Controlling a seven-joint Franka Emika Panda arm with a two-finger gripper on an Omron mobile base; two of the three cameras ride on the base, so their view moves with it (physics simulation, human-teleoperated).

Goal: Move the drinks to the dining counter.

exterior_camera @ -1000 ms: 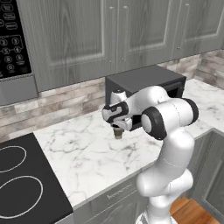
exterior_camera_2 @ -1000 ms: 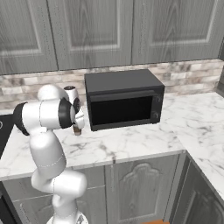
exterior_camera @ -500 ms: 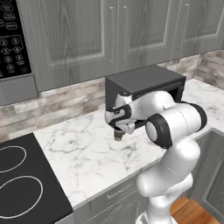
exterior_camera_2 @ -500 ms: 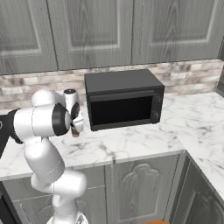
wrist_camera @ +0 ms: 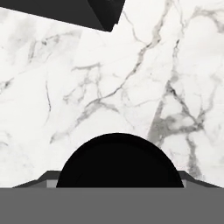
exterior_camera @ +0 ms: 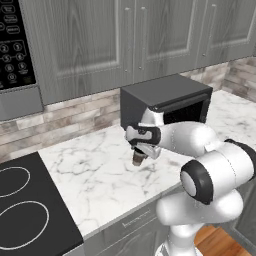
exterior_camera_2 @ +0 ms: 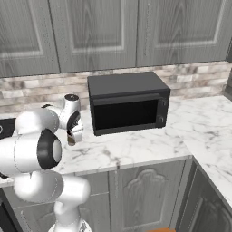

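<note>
one drink, the brown cup (exterior_camera: pixel 137 158), sits under the gripper (exterior_camera: pixel 140 149) at mid frame, closed on it just above the marble worktop (exterior_camera: pixel 95 175). the arm has swung right since a second ago, so carrying has begun. microwave (exterior_camera_2: pixel 128 102) behind, stove (exterior_camera: pixel 25 210) lower left.

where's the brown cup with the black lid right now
The brown cup hangs in the claw just above the marble worktop, in front of the microwave's left end and right of the stove.
</note>
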